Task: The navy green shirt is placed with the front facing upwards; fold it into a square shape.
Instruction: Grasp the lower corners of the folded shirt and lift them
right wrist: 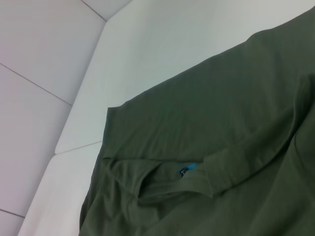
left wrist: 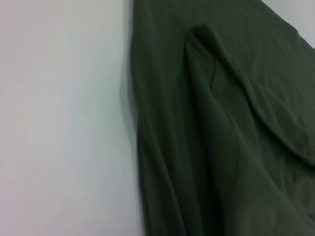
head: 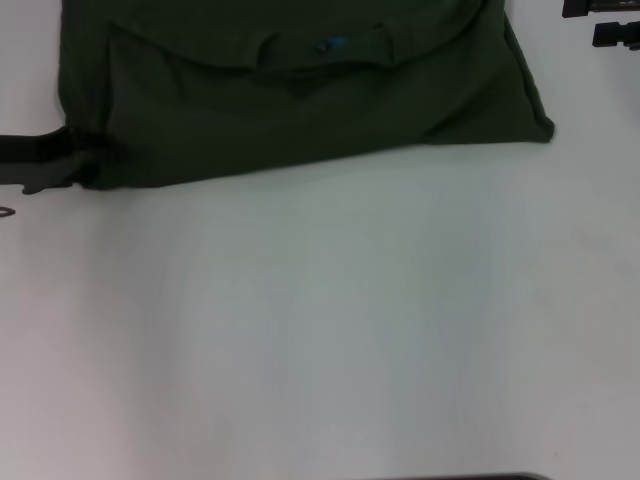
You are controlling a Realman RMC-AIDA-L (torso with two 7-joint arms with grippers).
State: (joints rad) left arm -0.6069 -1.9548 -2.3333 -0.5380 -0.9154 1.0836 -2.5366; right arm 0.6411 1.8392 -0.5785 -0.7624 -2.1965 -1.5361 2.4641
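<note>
1. The shirt (head: 300, 90) lies at the far side of the white worktop (head: 320, 320), already folded in on itself: a doubled layer crosses its upper part, with the neck opening and its blue label (head: 330, 43) showing near the far edge

2. The left end effector (head: 75, 165) sits at the shirt's near left corner, touching or pinching the cloth there; whether its fingers are together on the fabric I cannot tell, since they merge with the dark cloth. The left wrist view shows only a raised ridge of fabric (left wrist: 211, 98) beside bare worktop

3. The right end effector (head: 605, 22) is at the far right, well off the shirt's right edge; its fingers are mostly out of view, but they are open

4. Judging by the layers, the folding is under way, with the left corner perhaps gripped, perhaps not yet

5. The next move likely needs that corner lifted and carried across evenly, keeping the edge straight so the result is square
</note>
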